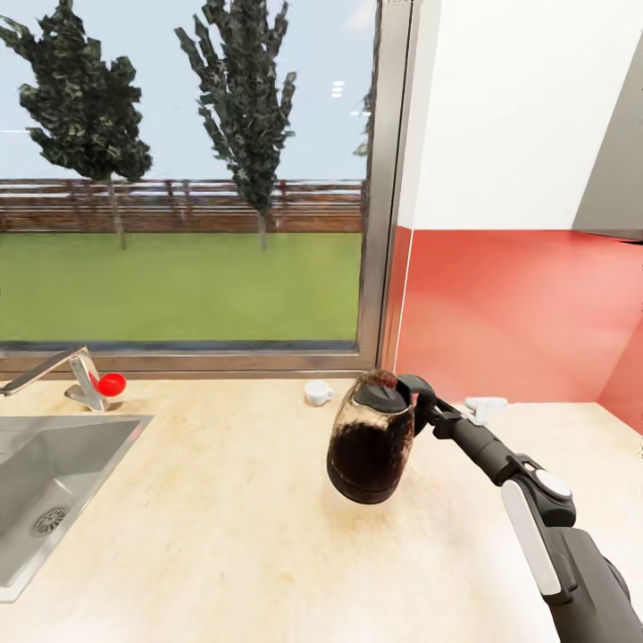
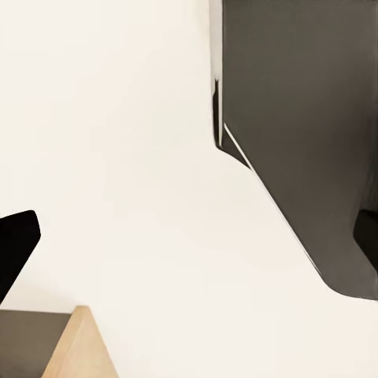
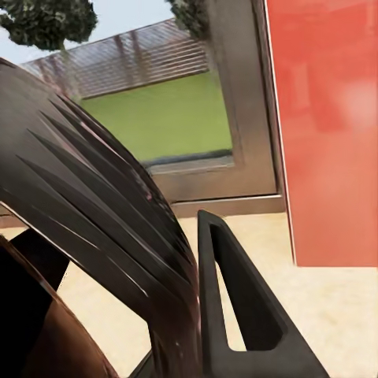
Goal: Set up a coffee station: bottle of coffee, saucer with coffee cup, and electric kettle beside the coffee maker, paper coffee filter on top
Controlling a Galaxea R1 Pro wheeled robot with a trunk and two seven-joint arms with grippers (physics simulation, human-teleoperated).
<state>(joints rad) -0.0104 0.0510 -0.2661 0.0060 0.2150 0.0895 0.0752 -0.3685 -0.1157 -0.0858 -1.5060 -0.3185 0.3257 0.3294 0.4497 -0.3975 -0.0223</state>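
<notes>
Dark electric kettle (image 1: 371, 439) seemingly clamped by right gripper (image 1: 416, 393)

right arm (image 1: 536, 509): reaches up and forward from the low right corner, stretched long | right gripper (image 1: 413, 391): closed tight on the electric kettle (image 1: 369, 438), holding it up in the air | left gripper: two dark fingers show, open and empty

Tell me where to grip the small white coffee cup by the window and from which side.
Grip the small white coffee cup by its rim, coming down from above. It stands upright and open on the beige countertop, its small handle to the right. That is a judgement.
</notes>
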